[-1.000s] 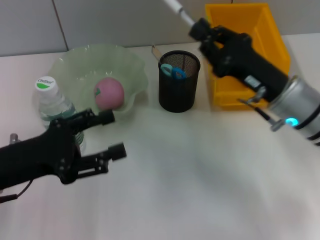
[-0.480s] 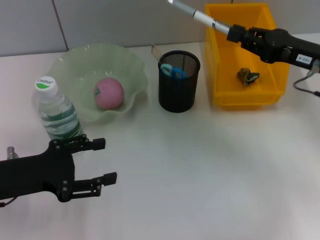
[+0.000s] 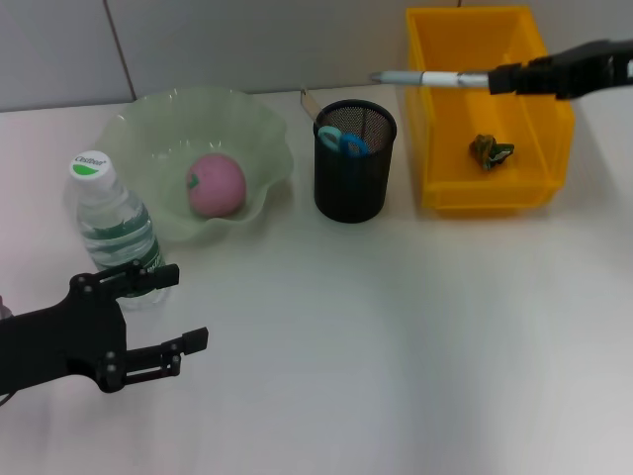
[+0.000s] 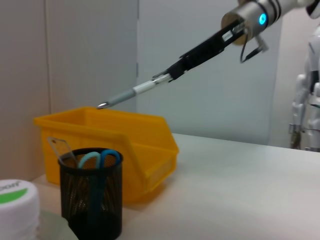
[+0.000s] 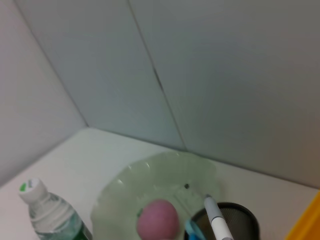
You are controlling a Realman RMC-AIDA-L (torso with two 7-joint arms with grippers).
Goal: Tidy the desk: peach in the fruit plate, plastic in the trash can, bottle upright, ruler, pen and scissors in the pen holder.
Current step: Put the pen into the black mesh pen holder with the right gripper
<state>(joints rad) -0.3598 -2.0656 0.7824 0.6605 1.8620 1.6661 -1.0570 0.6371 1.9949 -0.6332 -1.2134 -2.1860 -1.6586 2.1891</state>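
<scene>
My right gripper (image 3: 506, 78) is shut on a silver pen (image 3: 430, 77). It holds the pen slanting down above the yellow trash can (image 3: 431, 129), tip toward the black mesh pen holder (image 3: 354, 173). The left wrist view shows the pen (image 4: 135, 92) higher than the pen holder (image 4: 92, 200). Blue-handled scissors (image 3: 342, 141) and a clear ruler (image 3: 309, 102) stand in the holder. The pink peach (image 3: 216, 185) lies in the green fruit plate (image 3: 148, 129). The bottle (image 3: 114, 223) stands upright. Crumpled plastic (image 3: 491, 149) lies in the trash can. My left gripper (image 3: 178, 309) is open near the front left, just in front of the bottle.
A grey wall runs behind the desk. The trash can stands right of the pen holder, the fruit plate left of it. From the right wrist view the peach (image 5: 159, 225), bottle (image 5: 47, 212) and pen tip (image 5: 215, 217) show below.
My right arm has drawn back to the right and the pen has swung round to slant tip down. My left arm has pulled back toward the front left, away from the bottle.
</scene>
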